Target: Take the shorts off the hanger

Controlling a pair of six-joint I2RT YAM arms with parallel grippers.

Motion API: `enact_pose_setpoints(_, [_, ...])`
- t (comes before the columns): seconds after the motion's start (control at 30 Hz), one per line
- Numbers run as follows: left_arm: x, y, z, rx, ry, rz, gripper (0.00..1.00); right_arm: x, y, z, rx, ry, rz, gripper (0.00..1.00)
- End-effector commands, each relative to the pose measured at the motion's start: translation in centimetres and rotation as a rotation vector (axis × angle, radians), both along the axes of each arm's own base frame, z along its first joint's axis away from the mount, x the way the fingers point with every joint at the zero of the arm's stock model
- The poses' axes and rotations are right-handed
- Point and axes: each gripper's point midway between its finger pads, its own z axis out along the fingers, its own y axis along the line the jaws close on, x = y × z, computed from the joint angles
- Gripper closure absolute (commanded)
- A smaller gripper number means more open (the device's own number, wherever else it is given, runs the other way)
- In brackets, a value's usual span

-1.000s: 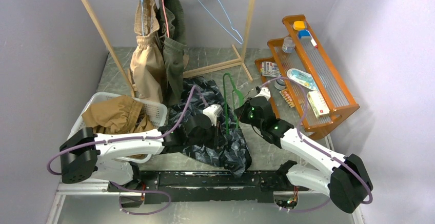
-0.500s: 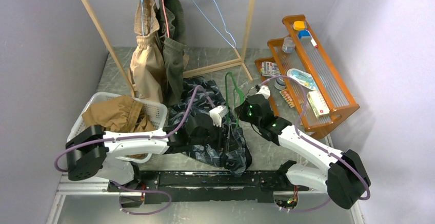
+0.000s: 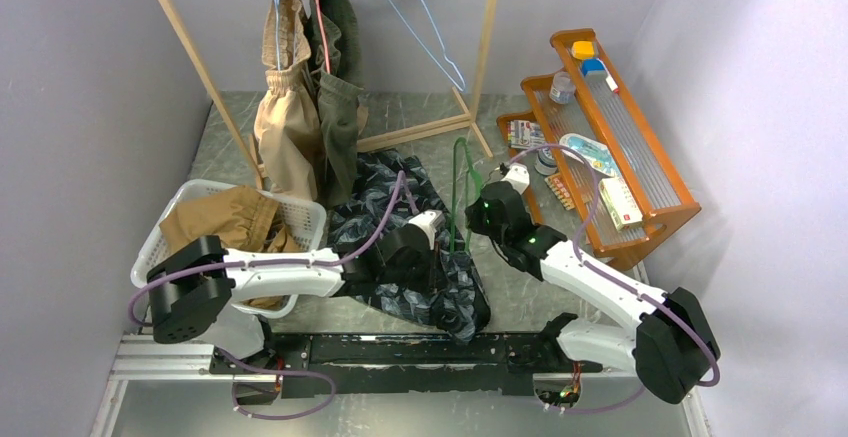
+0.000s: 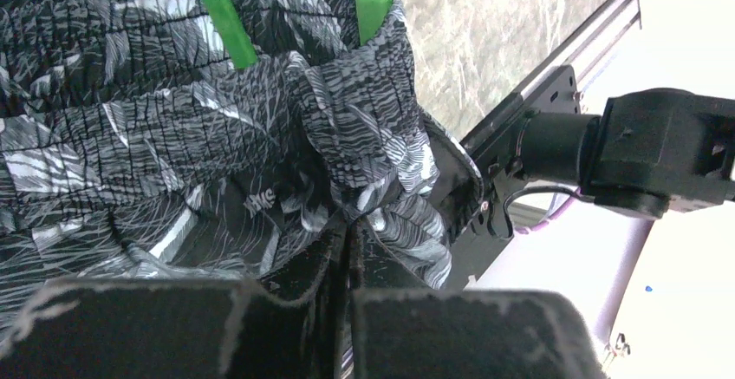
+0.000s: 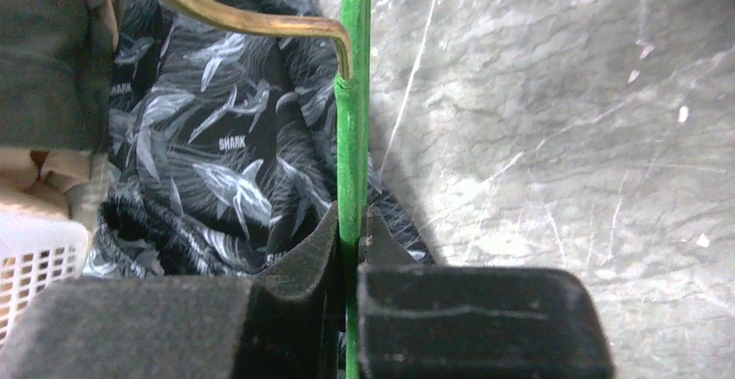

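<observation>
Down on the table [image 5: 537, 136], your left gripper [image 4: 348, 249] is pinching the dark shorts [image 4: 173, 136] tight; your right gripper [image 5: 351, 231] is squeezing the green hanger [image 5: 354, 136] inside their waist. Pulling crooked, you are risking a snag.

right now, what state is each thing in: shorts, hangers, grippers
patterned shorts, on the table, waist threaded on the green hanger
green hanger, pinched by the right gripper
right gripper, shut on the green hanger
left gripper, shut on the patterned shorts
tan shorts, off any hanger, in the basket
beige shorts, hanging on the rack
olive shorts, hanging on the rack
blue hanger, bare on the rack
</observation>
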Motion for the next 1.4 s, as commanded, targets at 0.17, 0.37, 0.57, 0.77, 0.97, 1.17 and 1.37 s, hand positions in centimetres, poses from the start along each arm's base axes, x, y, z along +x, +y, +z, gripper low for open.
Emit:
enact_pose_setpoints(0.17, [-4.1, 3.4, -2.5, 0.081, 0.019, -0.098, 0.93, 5.5, -1.5, 7.2, -0.093, -0.217, -0.095, 1.0])
enact_pose_setpoints(0.37, [-2.9, 7.2, -4.7, 0.178, 0.047, 0.094, 0.93, 6.8, -2.1, 8.5, -0.08, -0.171, -0.091, 1.0])
enact_pose_setpoints(0.57, [1.7, 9.4, -4.1, 0.31, 0.0, 0.289, 0.86, 3.0, -0.5, 6.6, 0.011, -0.103, 0.057, 1.0])
enact_pose_setpoints(0.77, [5.7, 9.5, -0.9, 0.239, -0.078, 0.346, 0.18, -1.9, -0.2, 6.9, 0.03, -0.076, 0.232, 1.0])
enact_pose_setpoints(0.97, [6.9, 8.8, 3.0, -0.002, -0.097, 0.32, 0.14, -6.3, 0.2, 6.3, 0.087, -0.058, 0.376, 1.0])
enact_pose_setpoints(1.17, [6.9, 5.5, 7.4, -0.187, -0.118, 0.233, 0.11, -8.8, 1.6, 6.4, 0.193, -0.064, 0.487, 1.0])
enact_pose_setpoints(1.37, [8.3, 3.8, 6.6, -0.23, -0.036, 0.33, 0.1, -9.1, 1.8, 7.2, 0.242, -0.103, 0.485, 1.0])
